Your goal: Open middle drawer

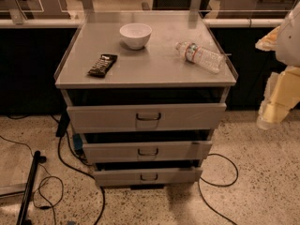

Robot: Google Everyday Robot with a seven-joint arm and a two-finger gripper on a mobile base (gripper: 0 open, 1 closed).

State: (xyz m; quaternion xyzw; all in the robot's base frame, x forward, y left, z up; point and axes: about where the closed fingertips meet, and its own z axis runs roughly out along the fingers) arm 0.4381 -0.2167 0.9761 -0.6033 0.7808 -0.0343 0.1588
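The grey metal cabinet stands in the middle of the camera view with three drawers. The middle drawer has a flat front of medium height and a small dark loop handle at its centre. A dark gap shows above its front. The taller top drawer is above it and the narrow bottom drawer is below it. My gripper hangs at the right edge of the view, on the pale arm, well to the right of the cabinet and higher than the top drawer. It touches nothing.
On the cabinet top lie a white bowl, a dark snack packet and a plastic water bottle on its side. Black cables run over the speckled floor on both sides. A dark pole lies at the lower left.
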